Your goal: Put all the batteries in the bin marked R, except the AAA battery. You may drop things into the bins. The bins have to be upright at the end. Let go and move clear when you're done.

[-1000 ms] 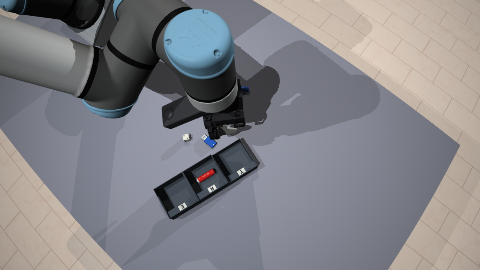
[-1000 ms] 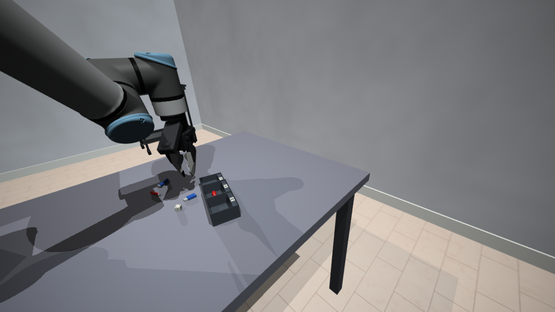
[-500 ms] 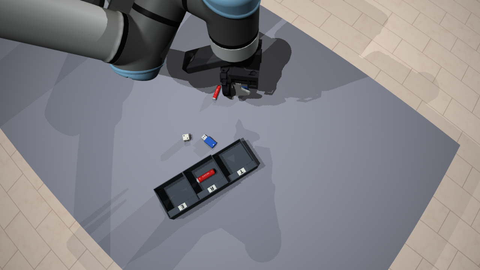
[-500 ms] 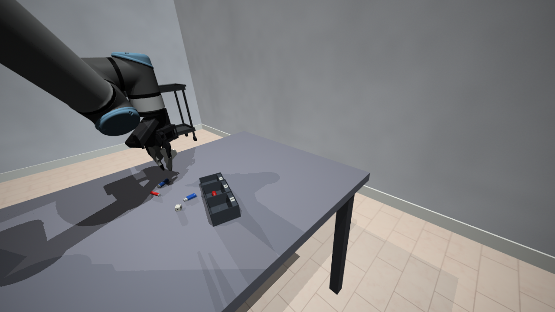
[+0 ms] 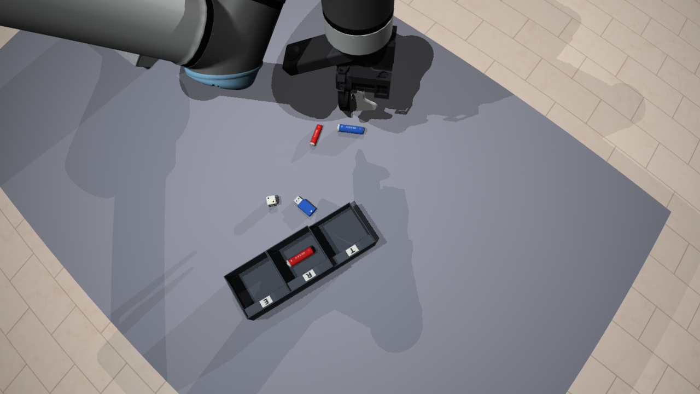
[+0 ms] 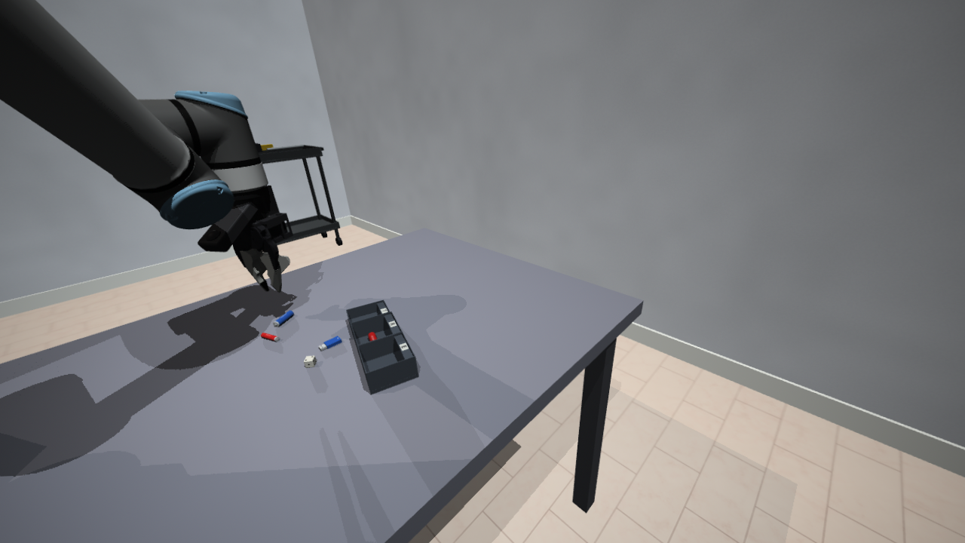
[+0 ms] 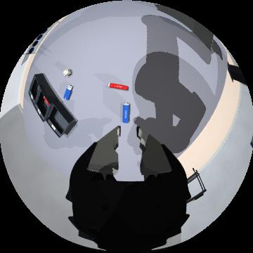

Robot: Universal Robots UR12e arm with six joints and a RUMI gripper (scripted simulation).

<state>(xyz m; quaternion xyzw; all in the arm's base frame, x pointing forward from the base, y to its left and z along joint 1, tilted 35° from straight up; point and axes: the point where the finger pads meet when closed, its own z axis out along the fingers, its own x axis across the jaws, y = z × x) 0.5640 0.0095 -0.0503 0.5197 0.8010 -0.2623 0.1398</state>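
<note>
A blue battery [image 5: 350, 128] [image 6: 283, 317] [image 7: 126, 112] lies flat on the grey table. A thinner red battery [image 5: 316, 134] [image 6: 270, 335] [image 7: 118, 86] lies just left of it. A larger red battery [image 5: 300, 256] [image 6: 372, 335] [image 7: 46, 101] lies in the middle compartment, marked R [image 5: 308, 275], of the black three-part bin [image 5: 362, 223] [image 6: 391, 379] [image 7: 69, 123]. My gripper [image 5: 356, 110] [image 6: 273, 286] [image 7: 128, 126] hangs a little above the table just beyond the blue battery. Its fingers stand narrowly apart with nothing between them.
A white die [image 5: 272, 200] [image 6: 309, 361] [image 7: 67, 72] and a blue USB stick [image 5: 305, 206] [image 6: 329, 342] [image 7: 68, 92] lie between the batteries and the bin. The bin's E and T compartments are empty. A black cart [image 6: 303, 195] stands behind the table.
</note>
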